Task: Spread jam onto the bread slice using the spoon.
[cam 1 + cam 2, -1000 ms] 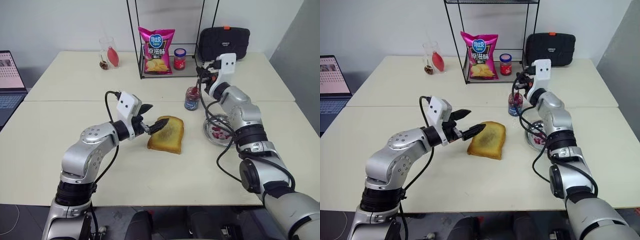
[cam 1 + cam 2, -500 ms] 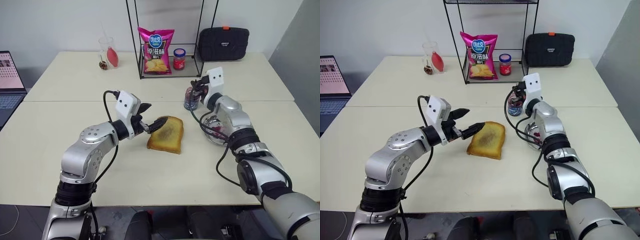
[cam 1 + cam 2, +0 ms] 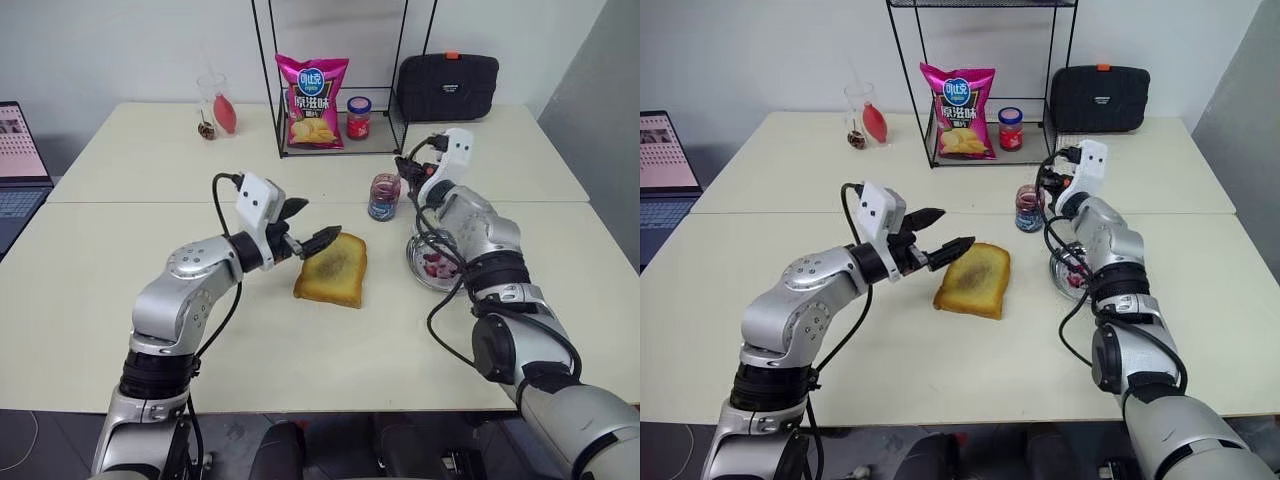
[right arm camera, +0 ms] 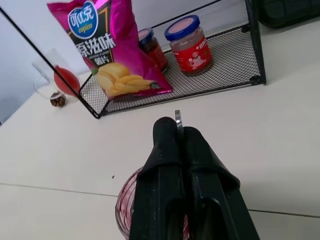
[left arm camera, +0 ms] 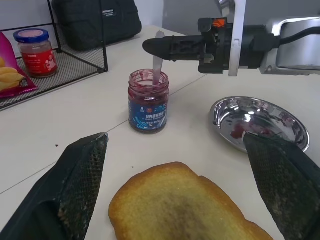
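Two risks: the right gripper, clamped on the spoon dipped in the jam, could tip the jar; the wide-open left gripper holds nothing, hovering beside the bare bread slice on the surface.

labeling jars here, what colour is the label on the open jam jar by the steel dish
Dark blue, with small white print; the jam jar shows best in the left wrist view.

bread slice: 1 — spoon: 1 — jars: 3 — steel dish: 1 — crisps bag: 1
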`<state>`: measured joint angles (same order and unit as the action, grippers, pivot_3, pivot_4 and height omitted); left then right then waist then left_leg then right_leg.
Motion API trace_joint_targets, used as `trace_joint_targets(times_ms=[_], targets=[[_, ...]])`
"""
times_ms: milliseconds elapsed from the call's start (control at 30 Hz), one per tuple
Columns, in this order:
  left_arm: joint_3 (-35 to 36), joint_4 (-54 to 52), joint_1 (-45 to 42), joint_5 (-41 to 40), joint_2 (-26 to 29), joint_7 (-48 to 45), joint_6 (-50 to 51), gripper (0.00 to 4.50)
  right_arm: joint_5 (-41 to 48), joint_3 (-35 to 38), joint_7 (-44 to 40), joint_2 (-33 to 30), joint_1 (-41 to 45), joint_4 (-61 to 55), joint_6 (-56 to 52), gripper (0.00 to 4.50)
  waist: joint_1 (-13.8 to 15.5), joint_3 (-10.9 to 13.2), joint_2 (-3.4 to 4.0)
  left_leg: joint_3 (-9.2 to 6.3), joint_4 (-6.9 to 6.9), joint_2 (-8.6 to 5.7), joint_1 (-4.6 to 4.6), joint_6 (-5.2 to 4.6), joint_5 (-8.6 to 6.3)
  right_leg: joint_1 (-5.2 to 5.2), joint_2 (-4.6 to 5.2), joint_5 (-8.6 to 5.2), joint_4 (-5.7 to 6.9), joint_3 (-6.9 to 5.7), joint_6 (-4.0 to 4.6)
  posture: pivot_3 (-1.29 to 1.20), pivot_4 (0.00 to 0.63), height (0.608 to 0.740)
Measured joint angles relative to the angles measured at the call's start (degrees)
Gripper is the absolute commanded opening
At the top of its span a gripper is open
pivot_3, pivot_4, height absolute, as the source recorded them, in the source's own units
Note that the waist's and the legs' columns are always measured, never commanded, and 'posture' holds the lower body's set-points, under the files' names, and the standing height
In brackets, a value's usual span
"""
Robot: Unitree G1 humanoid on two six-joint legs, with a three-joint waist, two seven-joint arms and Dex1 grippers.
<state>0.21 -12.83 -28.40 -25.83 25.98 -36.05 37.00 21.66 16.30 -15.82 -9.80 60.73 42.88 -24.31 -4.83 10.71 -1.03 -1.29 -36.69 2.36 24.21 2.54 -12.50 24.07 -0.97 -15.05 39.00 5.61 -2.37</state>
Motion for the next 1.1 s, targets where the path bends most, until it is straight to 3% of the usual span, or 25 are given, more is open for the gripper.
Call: trace_joint_targets(times_ms=[667,833,1100], targets=[[-1.14,2.58,-0.61,0.81,-0.62,-2.19,-2.39,4.5,9.11,9.94,11.47,-0.13,3.78,-2.15,-6.51,0.01,0.03,0.0,0.0,0.0,0.0,-0.01,0.04,0.0,0.0,0.0,0.0,0.0,-0.01,-0.01,0.0,0.0,0.15,0.74],[-1.16,2.92,-0.74,0.87,-0.54,-2.68,-2.49,4.5,15.51,16.0,15.5,1.18,3.91,-2.18,-8.86,0.01,0.01,0.0,0.0,0.0,0.0,-0.01,0.04,-0.01,0.0,0.01,0.0,0.0,-0.01,-0.01,0.0,0.0,0.15,0.74],[0.26,0.34,1.94,0.6,4.28,-5.48,-2.53,4.5,22.52,18.79,20.96,3.38,4.0,-10.37,-14.08,0.01,-0.3,0.01,0.02,0.02,0.04,0.03,0.08,-0.01,0.0,0.08,-0.02,0.0,-0.02,0.02,0.0,0.0,0.15,0.74]])
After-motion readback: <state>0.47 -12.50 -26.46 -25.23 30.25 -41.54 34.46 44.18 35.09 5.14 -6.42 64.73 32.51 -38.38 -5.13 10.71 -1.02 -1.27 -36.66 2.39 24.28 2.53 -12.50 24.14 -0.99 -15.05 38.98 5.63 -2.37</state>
